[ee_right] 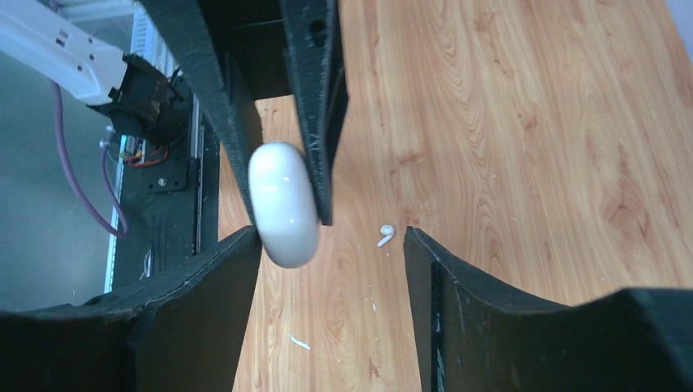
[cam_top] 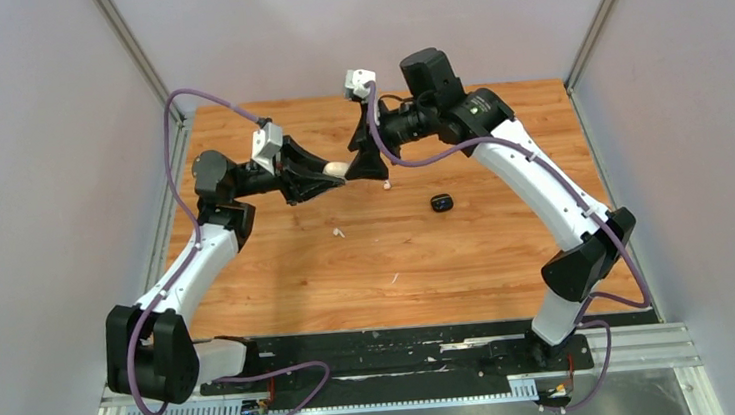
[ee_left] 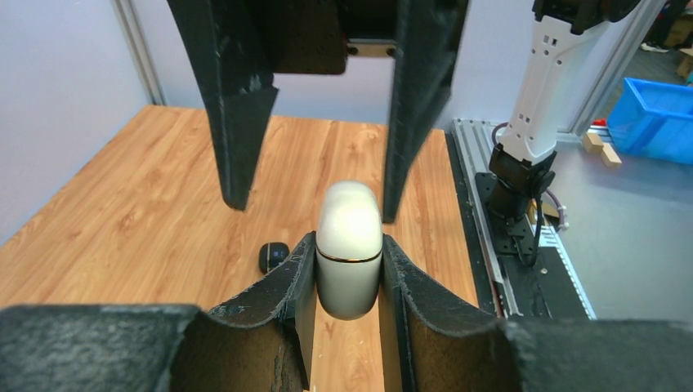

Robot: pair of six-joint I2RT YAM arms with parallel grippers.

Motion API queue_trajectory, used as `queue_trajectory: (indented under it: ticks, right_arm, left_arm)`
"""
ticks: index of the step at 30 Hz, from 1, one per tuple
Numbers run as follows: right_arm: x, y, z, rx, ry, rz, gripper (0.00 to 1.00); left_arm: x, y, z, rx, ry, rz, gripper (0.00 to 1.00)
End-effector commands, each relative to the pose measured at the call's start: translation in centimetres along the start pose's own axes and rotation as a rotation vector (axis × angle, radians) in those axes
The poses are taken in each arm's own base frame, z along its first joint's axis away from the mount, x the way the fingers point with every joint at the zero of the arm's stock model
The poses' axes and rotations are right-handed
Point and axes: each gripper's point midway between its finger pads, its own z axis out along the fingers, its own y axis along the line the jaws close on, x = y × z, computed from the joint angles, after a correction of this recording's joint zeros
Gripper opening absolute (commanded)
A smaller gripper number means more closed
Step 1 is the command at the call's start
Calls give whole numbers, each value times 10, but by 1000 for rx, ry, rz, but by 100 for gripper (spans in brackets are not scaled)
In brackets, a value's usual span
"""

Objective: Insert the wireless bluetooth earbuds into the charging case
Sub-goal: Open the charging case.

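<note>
Top external: looks early in the task, with nothing seated yet. Has the white case (cam_top: 337, 169) held off the tabletop (cam_top: 279, 275) in the left end effector (cam_top: 326, 176), clamped on the lower half; from the left wrist, lid seam closed, so nothing of the inside on show. Has the right end effector (cam_top: 372, 162) facing it, spread wide and gripping nothing, one finger (ee_right: 221, 278) just beside the case in the right wrist view. Finds a white bud (cam_top: 387, 185) loose on the wood just below the two end effectors and a second bud (cam_top: 339, 233) nearer the bases; also a white speck (cam_top: 395, 278) nearer again, too small to name. Finds no black buds. Has the black case (cam_top: 441, 202) lying apart to the right; cannot tell whether open or filled. Left to do, by this reading: open the lid, lift each bud, seat it.
</note>
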Motion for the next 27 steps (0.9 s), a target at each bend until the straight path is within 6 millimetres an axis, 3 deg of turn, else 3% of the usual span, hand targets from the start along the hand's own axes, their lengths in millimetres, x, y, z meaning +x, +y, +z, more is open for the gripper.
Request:
queue_trajectory:
  ticks: [1,5,14,21,27]
  right_arm:
    - [-19,-17,-15,28,-61,81,63]
    - [-16,-36,-17,84,-55,104,61]
    - [-18,-51,-21,162,-54,75,59]
    - [-41,-27,-40,107,-120,32,60]
    - [-27,-10,-31,-7,-111,89,55]
  left_arm:
    - [-6,-11,-1,29,0,68,0]
    - [-6,-11,-1,20,-3,60,0]
    - [-6,-9,-1,6,-7,29,0]
    - [-1,-2,0,-26,-10,-20,0]
    - [-3,3,1,-33,-13,-35,0]
